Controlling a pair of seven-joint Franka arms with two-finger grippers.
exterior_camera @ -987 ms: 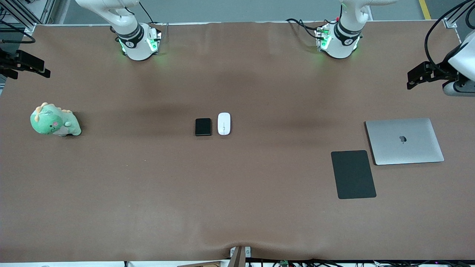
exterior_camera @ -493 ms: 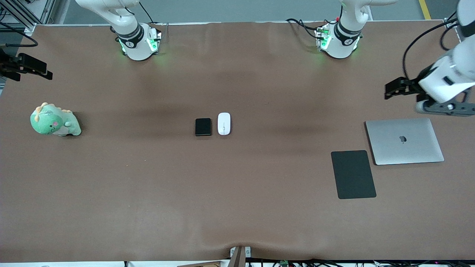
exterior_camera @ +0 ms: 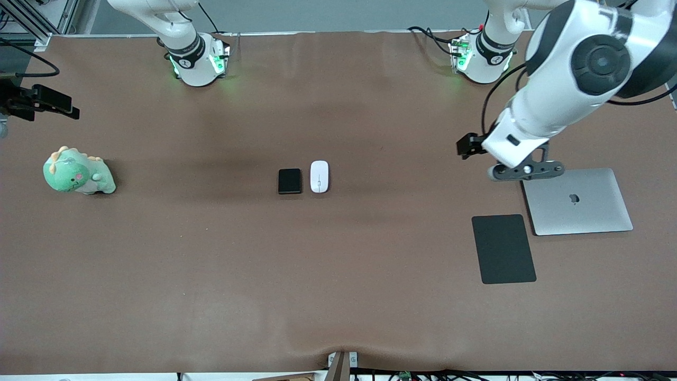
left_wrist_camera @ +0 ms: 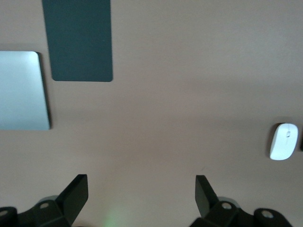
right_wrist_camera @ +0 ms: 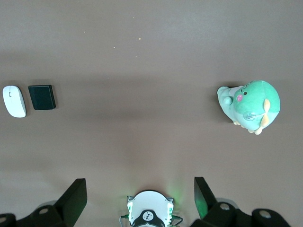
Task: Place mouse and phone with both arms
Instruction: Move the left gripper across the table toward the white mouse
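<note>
Front view, high over a brown tabletop (exterior_camera: 338,275). White mouse (exterior_camera: 319,177) and black phone (exterior_camera: 290,181) lying side by side at the middle of the frame, close but not touching, the mouse toward the left arm's end. Neither one touched or gripped.

Left pincer (exterior_camera: 464,146) hanging in the upper half of the frame over bare tabletop, between the mouse and the closed silver laptop (exterior_camera: 576,201), fingers wide apart and holding nothing. Left wrist view: both black fingers spread, with the mouse small at the frame's edge and well apart from them.

Right pincer (exterior_camera: 63,105) at the frame's edge toward the right arm's end, higher in the frame than the green plush dinosaur (exterior_camera: 78,172), fingers likewise apart and empty. Right wrist view: phone and mouse together, well apart from the fingers.

Flat black mouse pad (exterior_camera: 503,248) low in the frame, just beside the laptop, with nothing on it.

Task judged to be at its very start: nothing picked up, nothing placed. Both grasps, both carries and both set-downs left to do, with the pad a likely spot for the mouse.
</note>
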